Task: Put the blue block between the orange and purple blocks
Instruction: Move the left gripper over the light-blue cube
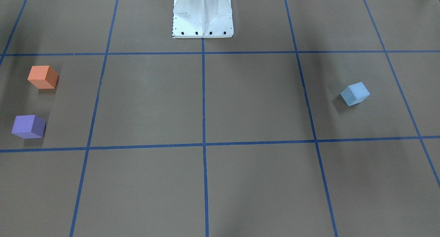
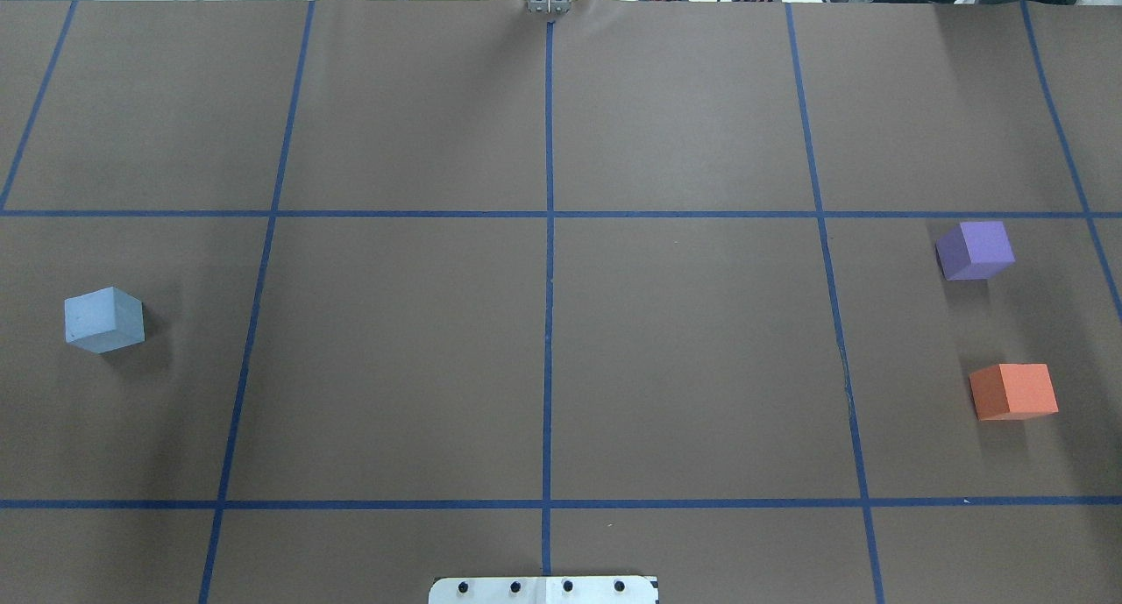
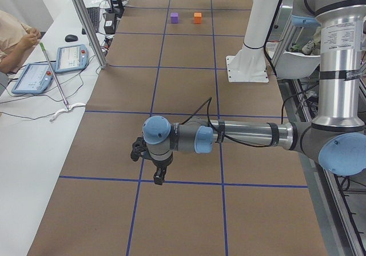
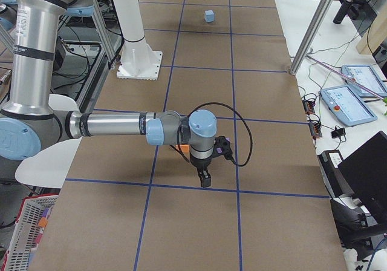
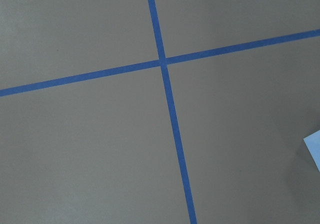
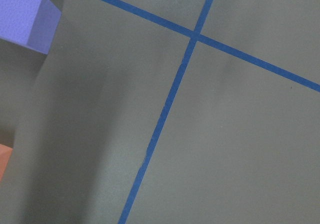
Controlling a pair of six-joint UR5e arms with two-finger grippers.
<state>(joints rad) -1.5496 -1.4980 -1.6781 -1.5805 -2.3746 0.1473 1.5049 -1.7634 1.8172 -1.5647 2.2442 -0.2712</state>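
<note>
The light blue block (image 1: 355,94) sits alone on the robot's left side of the brown table (image 2: 103,320); its corner shows in the left wrist view (image 5: 314,151). The orange block (image 2: 1013,392) and the purple block (image 2: 975,250) stand apart on the robot's right side, with a gap between them. The left gripper (image 3: 155,175) shows only in the exterior left view, hanging above the table; I cannot tell if it is open. The right gripper (image 4: 205,177) shows only in the exterior right view, above the table by the orange and purple blocks; I cannot tell if it is open.
The white robot pedestal (image 1: 202,15) stands at the table's robot-side edge. Blue tape lines (image 2: 549,236) divide the brown surface into squares. Tablets (image 3: 70,58) and an operator's arm (image 3: 14,39) are beside the table. An aluminium post (image 4: 308,32) stands at the table's edge.
</note>
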